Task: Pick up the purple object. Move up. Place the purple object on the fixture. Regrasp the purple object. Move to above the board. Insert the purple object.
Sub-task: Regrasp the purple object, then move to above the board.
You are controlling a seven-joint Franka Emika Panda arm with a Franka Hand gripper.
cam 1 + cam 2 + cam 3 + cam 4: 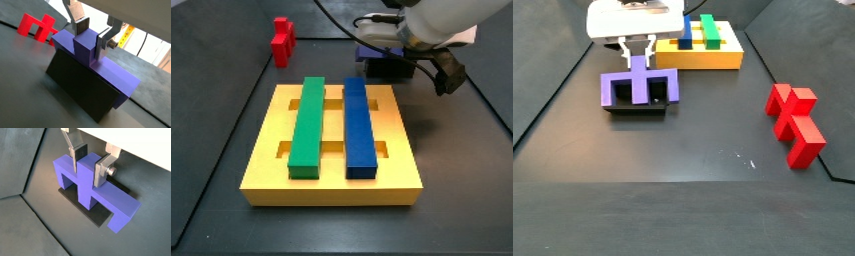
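**Gripper closed on the middle prong of the purple object at the fixture**

Gripper [90,164] fingers are seen clamped on the middle prong of the purple object [90,188] in both wrist views; the silver plates with their dark pads [81,26] are pressed against the two faces of that prong, one on each side. The purple object [93,62] is directly below and between the fingers, its long back bar running crosswise to them, with the outer prongs lying to either side of the gripped one.

The fixture [100,217] is found immediately beneath the purple object, which is borne on it; the fixture's dark wall [77,82] is seen under the purple bar, touching it. In a side view the gripper [637,57] is shown straight above the purple object [640,90], which rests on the fixture [637,109].

The board [334,185] lies well apart from the gripper [398,55], carrying a green bar [307,125] and a blue bar [360,125] side by side. A red block [795,125] is seen on the floor, well away from the gripper.
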